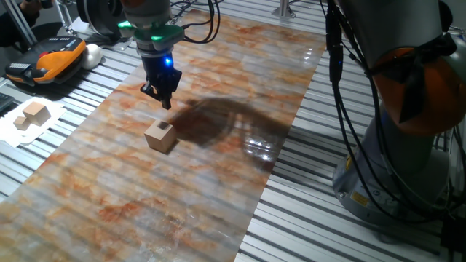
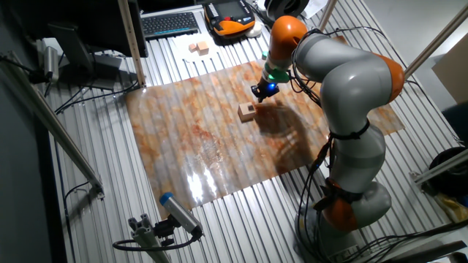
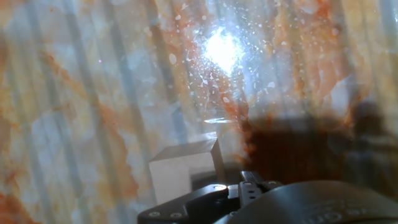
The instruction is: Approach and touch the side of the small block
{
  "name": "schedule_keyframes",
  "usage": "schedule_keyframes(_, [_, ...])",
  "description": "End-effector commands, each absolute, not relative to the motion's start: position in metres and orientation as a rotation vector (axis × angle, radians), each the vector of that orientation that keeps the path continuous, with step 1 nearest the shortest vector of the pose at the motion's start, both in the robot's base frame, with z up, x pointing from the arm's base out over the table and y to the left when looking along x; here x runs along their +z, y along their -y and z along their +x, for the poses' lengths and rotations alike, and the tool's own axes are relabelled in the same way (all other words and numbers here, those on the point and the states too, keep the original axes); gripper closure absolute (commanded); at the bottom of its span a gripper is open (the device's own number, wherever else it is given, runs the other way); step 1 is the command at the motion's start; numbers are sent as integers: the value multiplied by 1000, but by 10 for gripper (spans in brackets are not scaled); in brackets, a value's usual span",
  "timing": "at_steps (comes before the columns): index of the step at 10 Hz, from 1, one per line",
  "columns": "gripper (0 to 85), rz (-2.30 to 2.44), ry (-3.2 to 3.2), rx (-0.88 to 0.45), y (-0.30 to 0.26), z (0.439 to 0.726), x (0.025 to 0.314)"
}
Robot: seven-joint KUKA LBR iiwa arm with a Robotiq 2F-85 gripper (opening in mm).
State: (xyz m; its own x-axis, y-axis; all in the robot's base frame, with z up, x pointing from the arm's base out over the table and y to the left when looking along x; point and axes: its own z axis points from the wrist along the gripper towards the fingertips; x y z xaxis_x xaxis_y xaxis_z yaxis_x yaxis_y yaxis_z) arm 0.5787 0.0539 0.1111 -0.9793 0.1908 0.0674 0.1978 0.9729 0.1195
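Note:
The small block (image 1: 160, 136) is a plain light-tan wooden cube standing on the marbled orange-and-white mat (image 1: 109, 196). It also shows in the other fixed view (image 2: 247, 112) and low in the hand view (image 3: 185, 168). My gripper (image 1: 164, 100) hangs just above and behind the block, a short gap away and not touching it. Its dark fingers look pressed together with nothing between them. In the other fixed view the gripper (image 2: 262, 92) is up and right of the block. In the hand view only the hand's dark body (image 3: 249, 199) shows, at the bottom edge.
Pale wooden blocks (image 1: 33, 114) lie on white paper at the left, off the mat. An orange-and-black pendant (image 1: 51, 60) lies at the back left. The arm's grey and orange base (image 1: 408, 138) stands at the right. Ribbed metal table (image 1: 313, 218) surrounds the mat.

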Motion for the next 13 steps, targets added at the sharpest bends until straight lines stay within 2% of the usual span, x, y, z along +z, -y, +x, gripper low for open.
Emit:
schedule_keyframes(1, [850, -300, 3067, -192, -54, 579, 111])
schedule_keyframes(5, [850, -298, 3066, -201, -57, 577, 109])
schedule_keyframes(8, [850, -368, 3036, -248, -78, 554, 107])
schedule_keyframes(9, [850, -402, 3004, -281, -84, 548, 107])
schedule_keyframes(10, [850, -479, 2931, -368, -89, 545, 107])
schedule_keyframes(13, [850, -466, 2946, -323, -96, 539, 102])
